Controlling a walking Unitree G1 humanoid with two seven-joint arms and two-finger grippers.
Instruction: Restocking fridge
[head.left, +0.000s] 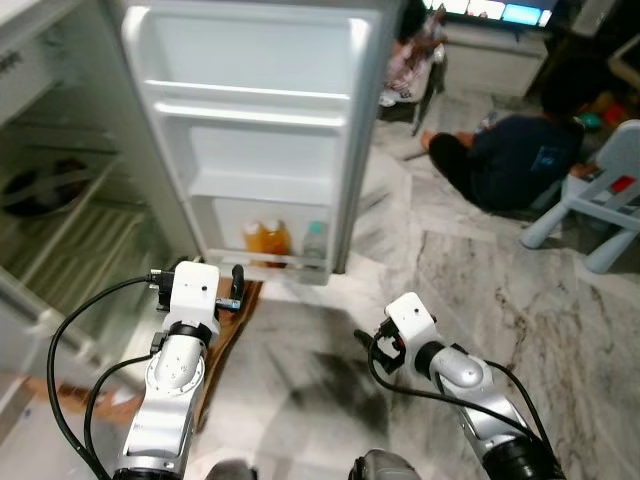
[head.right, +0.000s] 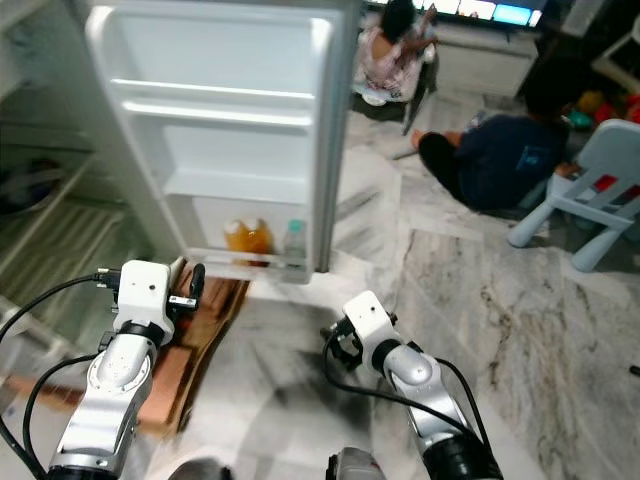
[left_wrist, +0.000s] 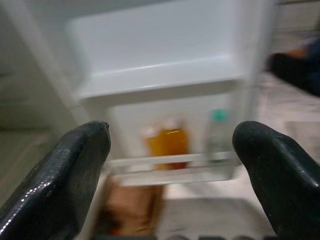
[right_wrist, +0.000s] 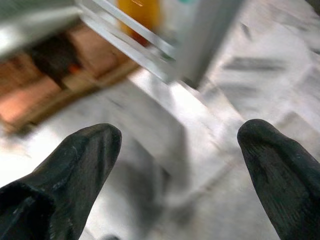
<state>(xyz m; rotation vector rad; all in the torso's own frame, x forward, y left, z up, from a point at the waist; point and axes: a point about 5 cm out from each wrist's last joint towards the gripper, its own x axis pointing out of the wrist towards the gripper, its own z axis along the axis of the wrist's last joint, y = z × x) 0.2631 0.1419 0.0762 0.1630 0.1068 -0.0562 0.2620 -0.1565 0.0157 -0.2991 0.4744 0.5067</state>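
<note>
The fridge door (head.left: 260, 130) stands open in front of me, its upper shelves bare. Its bottom shelf holds orange juice bottles (head.left: 265, 238) and a clear bottle with a green cap (head.left: 314, 240). My left gripper (left_wrist: 172, 132) is raised just short of that shelf, open, with nothing between its fingers (head.left: 237, 285). My right gripper (right_wrist: 181, 132) hangs low over the marble floor, right of the door's lower corner, open and holding nothing. The fridge's inside with wire shelves (head.left: 60, 220) lies at the left.
A brown cardboard piece (head.left: 228, 335) lies on the floor under the door. A person in dark clothes (head.left: 515, 150) sits on the floor at the back right beside a small pale chair (head.left: 600, 200). Another person (head.right: 390, 50) sits farther back.
</note>
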